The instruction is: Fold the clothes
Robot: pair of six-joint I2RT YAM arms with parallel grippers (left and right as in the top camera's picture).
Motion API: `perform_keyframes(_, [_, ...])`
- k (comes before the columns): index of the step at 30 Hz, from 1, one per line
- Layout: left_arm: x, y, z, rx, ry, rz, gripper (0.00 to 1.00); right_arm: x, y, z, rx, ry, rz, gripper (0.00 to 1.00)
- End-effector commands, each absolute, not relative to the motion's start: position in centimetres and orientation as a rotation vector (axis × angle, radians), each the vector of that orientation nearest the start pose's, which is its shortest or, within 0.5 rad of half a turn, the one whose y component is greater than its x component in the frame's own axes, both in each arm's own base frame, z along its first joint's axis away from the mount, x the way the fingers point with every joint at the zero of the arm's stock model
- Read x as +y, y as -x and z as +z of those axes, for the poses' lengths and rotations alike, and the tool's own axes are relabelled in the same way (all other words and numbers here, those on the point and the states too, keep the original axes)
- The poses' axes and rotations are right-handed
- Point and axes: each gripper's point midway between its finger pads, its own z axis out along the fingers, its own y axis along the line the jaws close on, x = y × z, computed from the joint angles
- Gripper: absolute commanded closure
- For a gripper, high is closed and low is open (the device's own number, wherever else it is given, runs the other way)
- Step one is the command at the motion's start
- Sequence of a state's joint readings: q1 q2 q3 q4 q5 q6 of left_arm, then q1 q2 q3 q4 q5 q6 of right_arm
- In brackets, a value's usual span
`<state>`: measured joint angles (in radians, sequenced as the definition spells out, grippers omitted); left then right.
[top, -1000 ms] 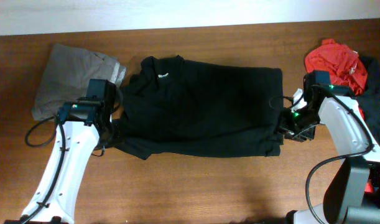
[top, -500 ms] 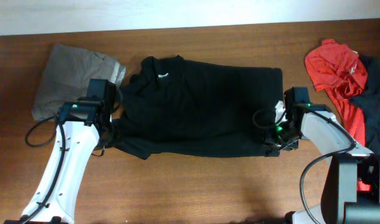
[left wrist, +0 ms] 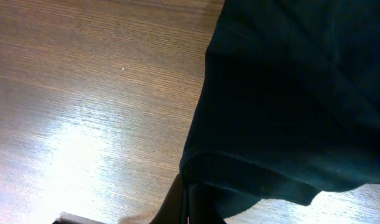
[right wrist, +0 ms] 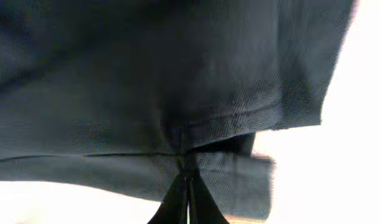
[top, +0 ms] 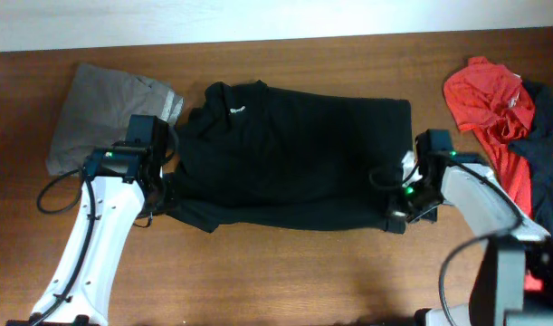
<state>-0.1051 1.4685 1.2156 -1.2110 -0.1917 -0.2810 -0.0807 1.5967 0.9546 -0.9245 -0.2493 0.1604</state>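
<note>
Table [top: 285, 272]: brown wood, grain runs L-R, glare patch beside the fabric edge in left wrist view. Black tee [top: 294, 172] lies mid-table, spread sideways: collar end to the left w/ small white logo facing up, hem end to the right. Near edge looks doubled over, few wrinkles. Grey garment [top: 100, 118] folded at far left, pale striped band on its right edge, just beside tee's collar end; can't tell if touching. Red shirt [top: 484, 91] crumpled at far right, apart from tee. Dark garment [top: 540, 136] overlaps red shirt's right side, cut off by frame edge.
</note>
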Motion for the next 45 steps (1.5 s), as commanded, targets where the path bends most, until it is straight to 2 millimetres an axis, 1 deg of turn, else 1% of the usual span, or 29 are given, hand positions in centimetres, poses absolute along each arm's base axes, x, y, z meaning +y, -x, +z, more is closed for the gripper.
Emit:
perform_keyframes(1, [0.7, -27.6, 14.0, 2.947, 0.27, 0.264, 1.0, 1.3, -29.1, 9.8, 2.922, -0.325, 0.325, 0.96])
perform_keyframes(4, [0.7, -27.7, 14.1, 2.943, 0.266, 0.263, 1.0, 1.1, -29.5, 12.8, 2.841, -0.32, 0.303, 0.96])
perform_keyframes(7, [0.6, -28.1, 14.7, 2.928, 0.244, 0.256, 1.0, 0.4, -29.3, 14.1, 2.798, -0.385, 0.256, 0.96])
perform_keyframes(10, [0.1, -29.0, 16.1, 2.896, 0.181, 0.21, 1.0, -0.2, -29.4, 15.6, 2.735, -0.377, 0.21, 0.96])
perform_keyframes(12, [-0.3, -29.8, 17.9, 2.851, 0.143, 0.169, 1.0, -0.4, -29.5, 17.3, 2.673, -0.366, 0.197, 0.96])
perform_keyframes(14, [-0.5, -30.4, 20.5, 2.79, 0.118, 0.148, 1.0, -0.4, -29.7, 19.2, 2.613, -0.354, 0.199, 0.96])
perform_keyframes(15, [-0.6, -30.7, 22.3, 2.75, 0.121, 0.137, 1.0, -0.4, -29.8, 21.0, 2.559, -0.366, 0.206, 0.96])
perform_keyframes(16, [-0.6, -30.8, 23.2, 2.727, 0.123, 0.131, 1.0, -0.4, -29.8, 21.9, 2.533, -0.38, 0.213, 0.96])
perform_keyframes(19, [-0.8, -30.9, 26.8, 2.648, 0.123, 0.094, 1.0, -0.4, -29.2, 26.2, 2.433, -0.5, 0.265, 0.96])
perform_keyframes(20, [-1.1, -30.9, 28.3, 2.614, 0.117, 0.067, 1.0, -0.3, -29.0, 28.0, 2.399, -0.503, 0.272, 0.96])
perform_keyframes(22, [-1.5, -30.8, 30.6, 2.557, 0.073, 0.031, 1.0, -0.5, -28.7, 31.0, 2.34, -0.489, 0.263, 0.96])
perform_keyframes(23, [-1.8, -30.8, 32.2, 2.513, 0.035, 0.013, 1.0, -0.6, -28.4, 33.0, 2.302, -0.475, 0.253, 0.96])
perform_keyframes(26, [-2.4, -30.6, 36.5, 2.389, -0.031, -0.025, 1.0, -0.6, -27.6, 36.7, 2.238, -0.412, 0.236, 0.96])
perform_keyframes(27, [-2.9, -30.1, 39.7, 2.299, -0.075, -0.055, 1.0, -0.5, -26.9, 38.9, 2.196, -0.395, 0.236, 0.96])
perform_keyframes(28, [-3.1, -29.9, 40.9, 2.266, -0.089, -0.066, 1.0, -0.5, -26.6, 39.8, 2.179, -0.391, 0.237, 0.96])
perform_keyframes(29, [-3.5, -28.9, 43.8, 2.187, -0.128, -0.09, 1.0, -0.5, -25.7, 42.0, 2.132, -0.379, 0.24, 0.96])
perform_keyframes(31, [-3.7, -27.5, 47.1, 2.098, -0.15, -0.107, 1.0, -0.4, -24.7, 44.2, 2.082, -0.367, 0.243, 0.96])
perform_keyframes(32, [-3.8, -26.5, 49.3, 2.032, -0.16, -0.114, 1.0, -0.3, -23.8, 45.5, 2.053, -0.36, 0.244, 0.96])
perform_keyframes(33, [-3.8, -25.6, 51.0, 1.978, -0.162, -0.12, 1.0, -0.3, -23.3, 46.2, 2.037, -0.356, 0.246, 0.96])
perform_keyframes(34, [-3.7, -24.3, 53.1, 1.911, -0.161, -0.123, 1.0, -0.2, -22.4, 47.3, 2.014, -0.351, 0.246, 0.96])
perform_keyframes(36, [-3.3, -20.7, 57.5, 1.75, -0.171, -0.109, 1.0, 0.0, -20.1, 49.5, 1.962, -0.338, 0.249, 0.96])
perform_keyframes(38, [-3.2, -19.3, 58.6, 1.707, -0.17, -0.109, 1.0, 0.1, -19.0, 50.3, 1.941, -0.333, 0.25, 0.96])
perform_keyframes(39, [-3.1, -18.9, 58.8, 1.699, -0.17, -0.109, 1.0, 0.1, -18.8, 50.5, 1.935, -0.332, 0.25, 0.96])
perform_keyframes(41, [-3.2, -19.2, 58.5, 1.715, -0.17, -0.108, 1.0, 0.1, -18.7, 50.7, 1.928, -0.33, 0.25, 0.96])
perform_keyframes(43, [-3.3, -21.0, 57.4, 1.764, -0.175, -0.106, 1.0, 0.0, -19.6, 50.4, 1.948, -0.331, 0.247, 0.96])
perform_keyframes(45, [-3.6, -23.2, 56.4, 1.813, -0.185, -0.101, 1.0, -0.1, -21.3, 49.7, 1.987, -0.332, 0.241, 0.96])
